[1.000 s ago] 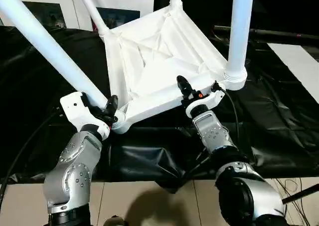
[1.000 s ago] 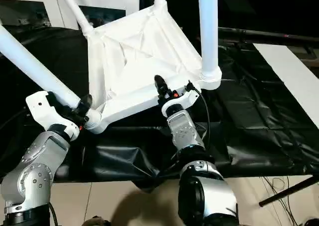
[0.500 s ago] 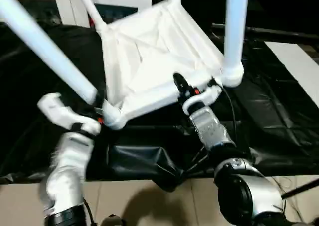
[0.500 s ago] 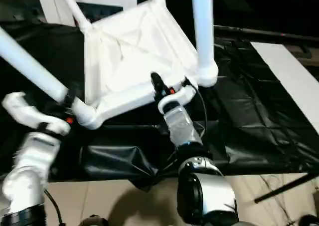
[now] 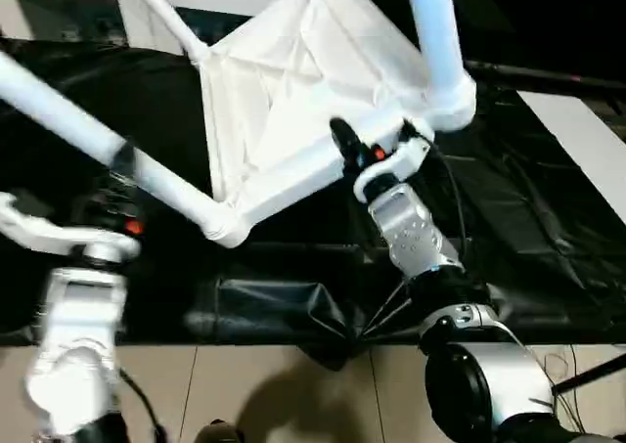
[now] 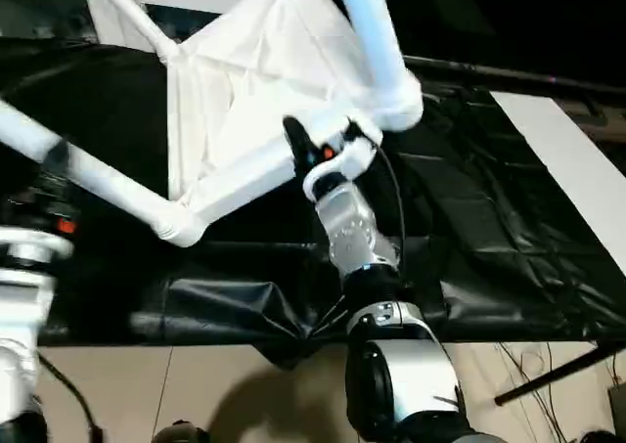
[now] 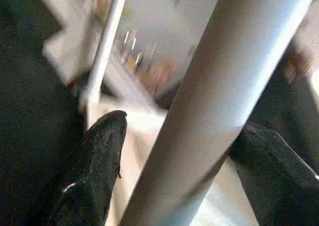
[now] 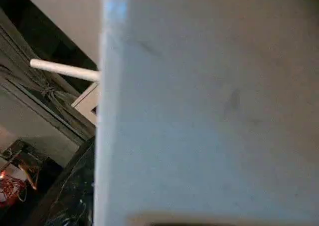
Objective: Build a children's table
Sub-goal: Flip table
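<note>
The white children's table is upside down and tilted, its ribbed top [image 5: 293, 81] raised off the black sheet. One leg [image 5: 88, 135] runs out to the left from the near corner socket [image 5: 227, 230]. Another leg [image 5: 435, 32] rises at the right, and a thinner one [image 5: 161, 13] shows at the back. My left gripper [image 5: 119, 169] straddles the left leg well out from the socket. In the left wrist view its fingers [image 7: 97, 161] stand open, with a gap on one side of the leg [image 7: 209, 111]. My right gripper [image 5: 352, 155] is shut on the top's near rim.
A crumpled black sheet [image 5: 293, 296] covers the work surface, and its front edge hangs over the tiled floor [image 5: 293, 394]. A white cabinet with glass doors [image 5: 59, 13] stands behind. A white board [image 5: 587, 140] lies at the far right. A cable runs along my right forearm [image 5: 411, 238].
My left gripper let go near the corner socket and slid outward along the left leg. The right side of the table top rose and tilted further, still in my right gripper.
</note>
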Available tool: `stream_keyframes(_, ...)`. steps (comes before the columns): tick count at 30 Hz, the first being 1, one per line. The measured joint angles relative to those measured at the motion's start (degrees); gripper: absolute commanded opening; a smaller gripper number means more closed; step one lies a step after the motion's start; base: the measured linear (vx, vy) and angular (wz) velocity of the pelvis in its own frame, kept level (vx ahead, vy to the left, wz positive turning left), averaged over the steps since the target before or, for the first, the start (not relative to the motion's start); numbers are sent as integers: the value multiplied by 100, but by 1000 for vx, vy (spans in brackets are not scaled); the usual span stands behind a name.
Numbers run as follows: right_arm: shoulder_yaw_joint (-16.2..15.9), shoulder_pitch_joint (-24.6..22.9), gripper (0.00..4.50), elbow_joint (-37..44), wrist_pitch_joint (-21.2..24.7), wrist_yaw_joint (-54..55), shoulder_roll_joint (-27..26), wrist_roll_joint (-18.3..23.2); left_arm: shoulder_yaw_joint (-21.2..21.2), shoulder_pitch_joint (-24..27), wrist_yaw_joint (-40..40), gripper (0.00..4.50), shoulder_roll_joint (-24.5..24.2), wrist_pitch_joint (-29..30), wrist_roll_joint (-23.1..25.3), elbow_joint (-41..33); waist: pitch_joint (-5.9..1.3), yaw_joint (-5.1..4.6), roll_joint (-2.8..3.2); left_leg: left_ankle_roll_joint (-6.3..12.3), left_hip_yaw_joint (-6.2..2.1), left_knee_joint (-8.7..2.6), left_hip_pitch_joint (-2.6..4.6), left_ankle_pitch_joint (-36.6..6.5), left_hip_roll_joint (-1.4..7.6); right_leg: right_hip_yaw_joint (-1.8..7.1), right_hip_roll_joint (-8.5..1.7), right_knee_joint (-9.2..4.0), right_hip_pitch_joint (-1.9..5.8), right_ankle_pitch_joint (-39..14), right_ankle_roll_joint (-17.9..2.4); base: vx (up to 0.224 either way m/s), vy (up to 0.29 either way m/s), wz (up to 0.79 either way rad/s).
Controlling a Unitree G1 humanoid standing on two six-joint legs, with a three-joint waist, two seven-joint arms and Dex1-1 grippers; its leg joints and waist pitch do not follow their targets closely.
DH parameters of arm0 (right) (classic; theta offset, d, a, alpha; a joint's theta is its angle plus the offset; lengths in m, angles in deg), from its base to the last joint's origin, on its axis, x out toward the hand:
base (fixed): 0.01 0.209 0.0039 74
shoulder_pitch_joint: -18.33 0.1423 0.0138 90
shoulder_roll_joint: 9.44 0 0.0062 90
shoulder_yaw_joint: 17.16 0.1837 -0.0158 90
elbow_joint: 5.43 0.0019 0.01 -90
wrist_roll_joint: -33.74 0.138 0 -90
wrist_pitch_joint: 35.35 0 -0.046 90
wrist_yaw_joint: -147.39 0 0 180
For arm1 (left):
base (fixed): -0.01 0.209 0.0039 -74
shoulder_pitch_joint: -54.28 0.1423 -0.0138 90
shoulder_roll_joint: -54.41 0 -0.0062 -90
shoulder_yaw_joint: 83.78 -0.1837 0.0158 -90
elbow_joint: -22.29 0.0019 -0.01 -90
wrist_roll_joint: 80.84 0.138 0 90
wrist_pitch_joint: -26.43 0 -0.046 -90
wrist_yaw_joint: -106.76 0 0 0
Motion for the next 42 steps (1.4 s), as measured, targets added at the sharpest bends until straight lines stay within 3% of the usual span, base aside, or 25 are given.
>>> stream_keyframes(2, 3, -47, 208, 79, 0, 24, 10, 1, 105, -19, -67, 356, -174, -63, -14, -67, -5, 10, 6, -1, 1, 0, 2, 0, 0, 0, -2, -2, 4, 6, 7, 0, 0, 0)
stream_keyframes(5, 38, -188, 208, 191, -2, 80, 71, 4, 49, 362, -238, 356, -652, -60, 492, -267, -29, 35, 29, -1, 5, -1, 40, 0, -2, 1, -8, -10, 45, 1, 23, 0, 0, 0)
stream_keyframes(7, 241, -439, 207, 262, -3, 145, 301, 40, 101, 802, 81, 356, -846, 280, 812, -87, -20, 107, 40, 1, 37, -18, 81, -3, -2, 18, -16, -20, 75, -46, 77, 0, 0, 0)
stream_keyframes(9, 448, -665, 206, 468, -60, 123, 490, 51, 94, 1317, 313, 356, -846, 795, 864, 263, 8, 163, 34, 1, 81, -19, 53, -3, 1, 56, -19, -12, 62, -57, 93, -11, 2, 10)
stream_keyframes(11, 481, -687, 204, 596, -88, 196, 527, 39, -39, 1439, 324, 356, -862, 1139, 833, 367, 8, 169, 22, -1, 107, -15, 26, 0, 17, 66, -15, -2, 58, -44, 91, 0, 0, 0)
stream_keyframes(16, 412, -632, 204, 747, -99, 395, 538, -91, -427, 1646, -82, 356, -1413, 1712, 406, 51, -5, 18, 3, 3, 113, -16, 16, 20, 38, 65, 3, -2, 36, -5, 53, 0, 0, 0)
stream_keyframes(18, 415, -630, 204, 764, -98, 398, 556, -93, -530, 1859, -724, 356, -1700, 1702, 405, -106, -9, -44, -8, 4, 116, -16, -6, 21, 43, 64, 5, -1, 8, -3, 53, 0, 0, 0)
stream_keyframes(22, 372, -535, 204, 781, -81, 461, 635, -171, -560, 1851, -1562, 356, -1982, 1620, 107, -697, -7, -68, -13, 8, 132, -17, -17, 24, 44, 75, 7, 1, -12, 3, 43, 0, 0, 0)
stream_keyframes(27, 58, -326, 204, 922, -43, 731, 759, -565, -677, 1925, -2388, 356, -2601, 2104, -517, -1416, -8, -72, -14, 8, 149, -16, -8, 24, 41, 114, 15, 3, -22, 1, 47, 0, 0, 0)
stream_keyframes(30, -188, -190, 204, 1075, -59, 935, 830, -952, -821, 1909, -2612, 356, -2881, 2218, -554, -1569, -13, -63, -21, 8, 151, -16, -4, 24, 41, 117, 16, 3, -20, -1, 50, 0, 0, 0)
stream_keyframes(38, -791, -67, 204, 1329, -92, 1316, 938, -1748, -1426, 1186, -2272, 356, -3125, 2196, 255, -1522, -56, -40, -87, 6, 151, -7, -2, 24, 38, 125, 15, 1, -13, 10, 83, 0, 0, 0)
stream_keyframes(42, -1213, -127, 204, 1633, -85, 1514, 1005, -2356, -1546, 978, -2077, 356, -3181, 2176, 489, -1495, -72, -50, -110, -14, 151, -1, -3, 37, 38, 130, 15, 1, -14, 16, 94, 0, 0, 0)
